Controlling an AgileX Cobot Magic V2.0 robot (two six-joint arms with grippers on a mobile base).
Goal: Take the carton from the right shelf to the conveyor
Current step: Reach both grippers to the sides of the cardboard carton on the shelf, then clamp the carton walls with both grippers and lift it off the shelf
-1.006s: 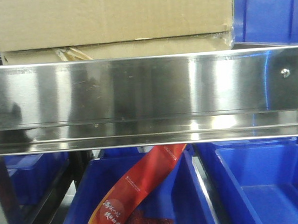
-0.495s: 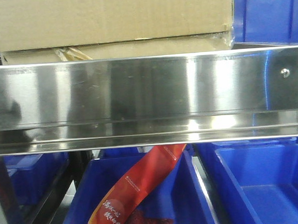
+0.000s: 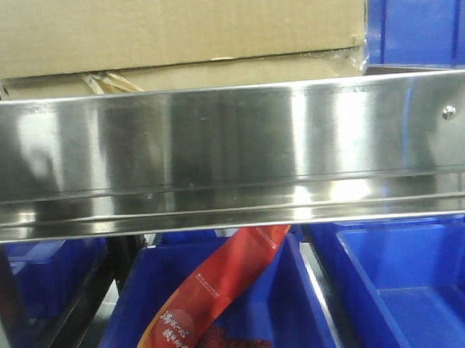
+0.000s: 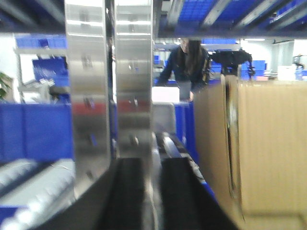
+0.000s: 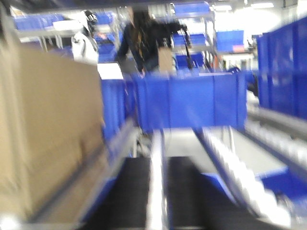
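A large brown carton sits on the shelf behind a shiny steel rail, on top of a flatter cardboard piece. In the left wrist view the carton stands just right of my left gripper. In the right wrist view the carton stands just left of my right gripper. Both grippers flank the carton without touching it. Each pair of black fingers is close together with only a thin gap and holds nothing. Both wrist views are blurred.
Blue bins sit on the level below, one holding a red packet. More blue bins stand beside the carton. Steel shelf posts rise left of the left gripper. Roller rails and a person lie beyond.
The front view has shifted very slightly and the reflections on the steel rail have changed. The carton stays on the shelf.
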